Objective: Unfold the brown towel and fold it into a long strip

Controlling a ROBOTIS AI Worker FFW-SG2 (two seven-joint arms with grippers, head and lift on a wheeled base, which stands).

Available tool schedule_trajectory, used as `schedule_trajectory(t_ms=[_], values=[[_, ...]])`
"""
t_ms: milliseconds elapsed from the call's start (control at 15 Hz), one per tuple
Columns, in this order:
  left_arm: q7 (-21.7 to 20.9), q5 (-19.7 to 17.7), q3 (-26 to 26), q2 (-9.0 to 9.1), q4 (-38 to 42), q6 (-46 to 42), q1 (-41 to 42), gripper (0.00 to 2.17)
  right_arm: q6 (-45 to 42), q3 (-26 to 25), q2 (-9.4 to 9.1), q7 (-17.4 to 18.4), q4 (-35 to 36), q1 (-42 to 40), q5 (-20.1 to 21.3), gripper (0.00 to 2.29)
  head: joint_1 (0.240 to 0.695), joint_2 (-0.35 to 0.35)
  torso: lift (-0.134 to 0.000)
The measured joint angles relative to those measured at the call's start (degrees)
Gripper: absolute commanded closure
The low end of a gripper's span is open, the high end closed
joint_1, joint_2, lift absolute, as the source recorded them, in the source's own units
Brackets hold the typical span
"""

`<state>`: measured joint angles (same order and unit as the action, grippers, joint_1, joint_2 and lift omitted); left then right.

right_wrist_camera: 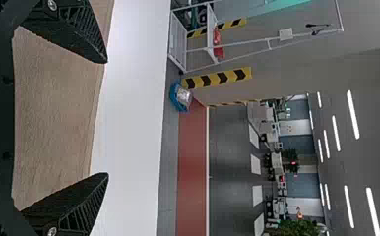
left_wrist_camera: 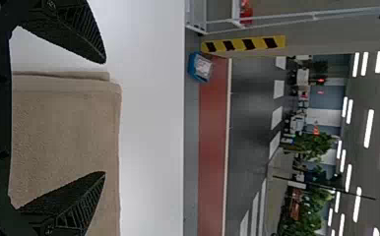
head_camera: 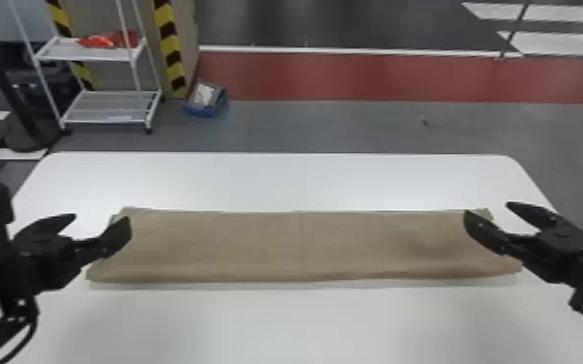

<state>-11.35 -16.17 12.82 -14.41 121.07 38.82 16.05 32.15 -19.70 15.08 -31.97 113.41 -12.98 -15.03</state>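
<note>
The brown towel [head_camera: 256,247] lies on the white tabletop [head_camera: 281,324] as a long, flat strip, its length running from the robot's left to its right. The near long edge is gently rounded and slightly darker; the far long edge is nearly straight. A faint line crosses the strip near mid-length, and a dull shadow falls toward its right end. At the far left corner the layers are slightly offset, and at the far right corner a small piece projects beyond the main edge. The left tool [head_camera: 101,218] is positioned at the left end, fingers spread, the inner finger overlapping the cloth in the head view and the outer finger seen against the tabletop. The right tool [head_camera: 488,209] is positioned at the opposite end, likewise spread, its inner finger overlapping the cloth. In the left wrist view, the layered end of the towel appears between the parted fingertips of the left tool [left_wrist_camera: 104,118]; in the right wrist view, cloth is visible between the separated fingers of the right tool [right_wrist_camera: 108,118]. Neither tool pinches the fabric; whether any finger touches it cannot be told. Beyond the tabletop stand a white shelf rack [head_camera: 106,55] with a red item [head_camera: 99,41] on its upper shelf, yellow-and-black striping [head_camera: 170,48], and a blue container [head_camera: 203,112] on the grey floor [head_camera: 329,126], near a red floor band [head_camera: 353,77].
</note>
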Motion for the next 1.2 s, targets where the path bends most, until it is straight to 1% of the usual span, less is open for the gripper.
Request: schedule_trajectory(t_ms=[67, 133, 200, 267, 333, 400, 533, 733, 933, 1067, 1200], values=[[1.88, 2.34, -2.86, 0.69, -0.02, -5.35, 0.83, 0.08, 0.44, 1.49, -0.96, 0.38, 2.07, -0.58, 0.51, 0.05, 0.695, -0.016, -0.125], [3.93, 5.06, -6.06, 1.39, -0.41, -11.28, 1.63, 0.08, 0.54, 2.93, -2.2, 0.74, 3.82, -1.29, 0.87, 0.05, 0.695, -0.013, -0.125], [5.43, 6.94, -8.7, 1.99, -1.11, -17.34, 2.41, 0.08, 0.07, 4.16, -3.55, 1.28, 5.19, -2.18, 0.99, 0.05, 0.695, -0.013, -0.125], [6.83, 7.93, -10.64, 2.36, -1.76, -22.14, 3.07, 0.08, -1.23, 5.2, -4.73, 2.4, 6.12, -3.23, 1.14, 0.05, 0.695, -0.017, -0.125], [8.51, 8.65, -12.68, 2.63, -2.33, -26.29, 3.82, 0.09, -3.54, 6.6, -5.91, 4.25, 7.07, -4.73, 1.74, 0.05, 0.695, -0.019, -0.125], [9.56, 9.08, -14.18, 2.81, -2.63, -28.84, 4.51, 0.09, -5.38, 7.85, -6.71, 5.98, 7.87, -6.15, 2.48, 0.05, 0.695, -0.023, -0.125], [10.68, 9.52, -16.75, 3.17, -2.83, -32.7, 6.44, 0.09, -12.51, 10.15, -8.23, 9.73, 9.24, -9.98, 3.56, 0.05, 0.695, -0.032, -0.125], [11.99, 9.63, -18.64, 3.18, -2.65, -37.05, 9.26, 0.09, -19.95, 11.75, -9.5, 13.33, 10.63, -14.72, 3.69, 0.07, 0.695, -0.048, -0.125], [13.3, 9.77, -19.17, 2.72, -2.29, -40.92, 11.53, 0.09, -24.58, 12.77, -9.8, 16.38, 11.36, -18.15, 3.69, 0.07, 0.695, -0.054, -0.125], [13.86, 10.09, -18.99, 2.55, -1.98, -42.53, 12.55, 0.09, -27.59, 12.89, -9.81, 17.27, 11.32, -19.82, 3.53, 0.07, 0.695, -0.055, -0.125], [14.12, 10.33, -18.46, 2.18, -1.36, -43.0, 13.31, 0.09, -29.86, 12.39, -9.81, 17.4, 10.87, -21.09, 2.94, 0.07, 0.695, -0.056, -0.125]])
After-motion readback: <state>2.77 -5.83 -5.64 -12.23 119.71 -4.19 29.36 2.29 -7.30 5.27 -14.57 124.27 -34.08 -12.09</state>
